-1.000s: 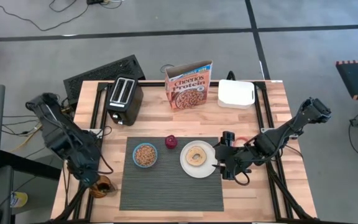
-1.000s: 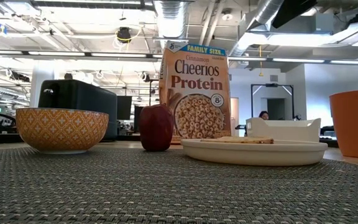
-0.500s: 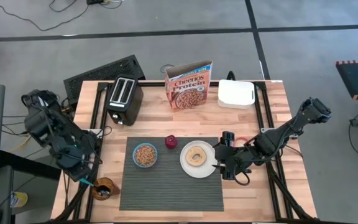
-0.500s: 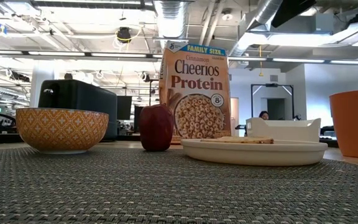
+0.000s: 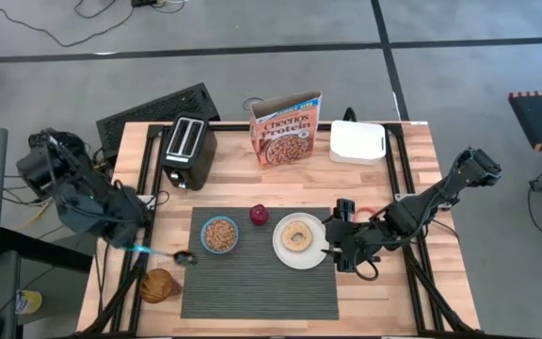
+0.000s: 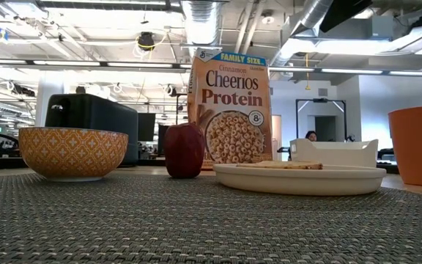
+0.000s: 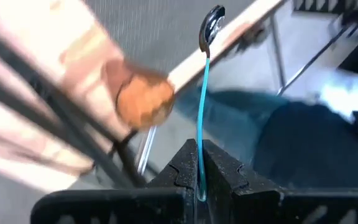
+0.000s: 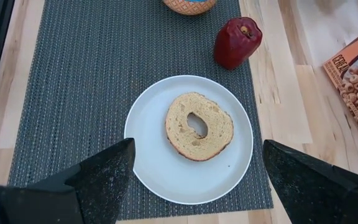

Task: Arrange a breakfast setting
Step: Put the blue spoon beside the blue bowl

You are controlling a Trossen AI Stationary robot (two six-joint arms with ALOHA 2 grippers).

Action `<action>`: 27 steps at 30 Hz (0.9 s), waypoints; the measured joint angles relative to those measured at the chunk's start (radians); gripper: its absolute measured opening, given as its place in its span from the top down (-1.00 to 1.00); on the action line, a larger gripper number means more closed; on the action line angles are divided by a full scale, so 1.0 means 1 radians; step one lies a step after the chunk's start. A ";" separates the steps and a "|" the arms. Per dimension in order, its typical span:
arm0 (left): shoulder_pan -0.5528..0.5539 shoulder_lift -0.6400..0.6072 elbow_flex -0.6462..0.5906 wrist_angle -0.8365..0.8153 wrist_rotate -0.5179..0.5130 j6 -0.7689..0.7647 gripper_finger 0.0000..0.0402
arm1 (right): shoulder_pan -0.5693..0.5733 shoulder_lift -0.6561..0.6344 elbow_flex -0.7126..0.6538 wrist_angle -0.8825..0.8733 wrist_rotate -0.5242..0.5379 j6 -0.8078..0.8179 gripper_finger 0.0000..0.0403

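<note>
The dark grey ribbed placemat (image 5: pixel 257 268) lies at the table's near middle. On it stand the small blue bowl (image 5: pixel 219 234) holding cereal and the white plate (image 5: pixel 283 252) with the tan bagel (image 5: pixel 299 234). The dark-red fruit (image 5: pixel 259 215) stands at the mat's far edge. My left gripper (image 5: pixel 137 247) is left of the mat, shut on the blue-handled spoon (image 5: pixel 163 252). The spoon's bowl (image 5: pixel 186 257) is over the mat's left edge. My right gripper (image 5: pixel 332 248) is open and empty, just right of the plate. My left gripper pinches the free end of the spoon's blue handle (image 7: pixel 200 177) between its two fingers. The fingers lie along the handle, coming from the table's left. The spoon sticks straight out ahead of them, its bowl (image 7: pixel 211 28) foremost, clear of the brown cup (image 7: pixel 143 99).
A brown cup (image 5: pixel 161 284) lies near the front left corner, below the spoon. A black toaster (image 5: pixel 188 151), a cereal box (image 5: pixel 285 129) and a white lidded container (image 5: pixel 358 143) stand along the far side. Bare wood shows on both sides of the mat.
My left gripper has drawn the spoon out of the brown cup. It has gone up and toward the table's far edge and has tipped. The spoon now lies nearly level, pointing toward the placemat. The cup has tipped over.
</note>
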 joint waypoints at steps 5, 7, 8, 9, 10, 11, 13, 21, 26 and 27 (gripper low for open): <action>0.000 0.004 0.000 0.000 -0.174 0.025 1.00 | 0.000 0.000 0.000 0.000 0.000 0.000 -0.89; 0.000 0.014 0.000 0.001 -0.236 0.050 1.00 | 0.000 0.000 0.000 0.009 0.000 0.000 -0.89; 0.000 0.020 0.000 0.005 -0.262 0.069 1.00 | 0.000 0.000 0.000 0.021 0.000 -0.001 -0.89; 0.000 0.026 0.000 0.019 -0.291 0.096 1.00 | 0.000 0.000 0.000 0.035 0.000 -0.004 -0.89; 0.000 0.032 0.000 0.042 -0.323 0.128 1.00 | 0.000 -0.003 0.000 0.050 0.000 -0.012 -0.89; 0.000 0.035 0.000 0.072 -0.362 0.165 1.00 | 0.000 -0.008 0.000 0.066 -0.001 -0.021 -0.89; 0.000 0.043 0.000 0.131 -0.443 0.244 1.00 | -0.004 -0.021 0.000 0.110 -0.001 -0.035 -0.89; 0.008 0.070 0.000 0.334 -0.709 0.566 1.00 | -0.082 -0.088 0.000 0.404 -0.003 -0.142 -0.89; 0.032 0.077 0.000 0.402 -0.825 0.743 1.00 | -0.156 -0.115 0.000 0.675 -0.004 -0.180 -0.89; 0.038 0.077 0.000 0.421 -0.839 0.780 1.00 | -0.169 -0.115 0.001 0.736 -0.004 -0.200 -0.89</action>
